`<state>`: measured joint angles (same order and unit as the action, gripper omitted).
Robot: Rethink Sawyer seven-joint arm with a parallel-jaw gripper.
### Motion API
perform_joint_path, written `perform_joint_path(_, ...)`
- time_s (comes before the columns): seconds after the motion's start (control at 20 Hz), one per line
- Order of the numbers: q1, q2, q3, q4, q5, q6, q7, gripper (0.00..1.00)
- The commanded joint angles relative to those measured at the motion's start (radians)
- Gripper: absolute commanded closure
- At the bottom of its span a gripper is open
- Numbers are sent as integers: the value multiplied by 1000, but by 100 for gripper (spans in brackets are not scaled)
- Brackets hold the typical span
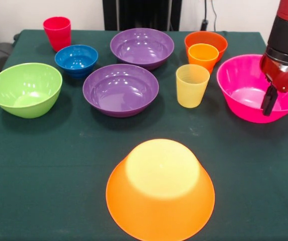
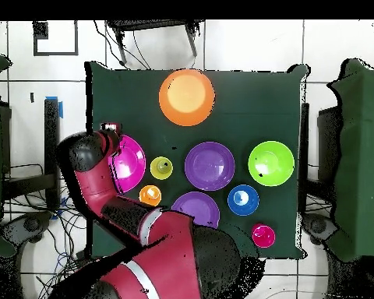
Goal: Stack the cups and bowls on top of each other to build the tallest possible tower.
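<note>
The large orange bowl (image 1: pixel 160 193) lies upside down at the table's front centre and also shows in the overhead view (image 2: pixel 187 96). The large pink bowl (image 1: pixel 244 90) stands upright at the right. My gripper (image 1: pixel 269 101) hangs over the pink bowl's right side, near its rim; in the overhead view the gripper (image 2: pixel 109 131) is at the pink bowl's (image 2: pixel 132 163) edge. It holds the pink bowl's rim. The translucent yellow cup (image 1: pixel 192 86) stands left of the pink bowl. The orange-yellow cup (image 1: pixel 203 57) sits in front of the small red-orange bowl (image 1: pixel 210 38). No tower stands.
Two purple bowls (image 1: pixel 121 90) (image 1: pixel 141 47) stand mid-table. The lime green bowl (image 1: pixel 25 90) is at the left, with the small blue bowl (image 1: pixel 76 60) and the red cup (image 1: pixel 57 33) behind it. All of these are upright. The cloth-covered table (image 1: pixel 58 170) ends at the right, just past the pink bowl.
</note>
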<state>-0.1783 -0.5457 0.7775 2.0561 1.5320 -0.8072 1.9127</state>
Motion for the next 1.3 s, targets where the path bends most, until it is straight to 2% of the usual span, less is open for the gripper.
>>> perform_joint_path(0.05, 14, 70, -120, 22, -75, 124, -128, 0)
perform_joint_path(0.2, 16, 75, -127, 20, -88, 129, -138, 0)
perform_joint_path(0.3, 15, 74, -121, 20, -72, 140, -131, 0)
perform_joint_path(0.4, 6, 71, -103, 30, -50, 166, -89, 0)
perform_joint_path(0.95, 16, 64, -101, 45, -35, 191, -21, 0)
perform_joint_path(1.15, 31, 63, -118, 38, -28, 174, -71, 0)
perform_joint_path(1.2, 38, 62, -126, 35, -30, 167, -87, 100)
perform_joint_path(1.3, 41, 60, -129, 33, -26, 159, -111, 100)
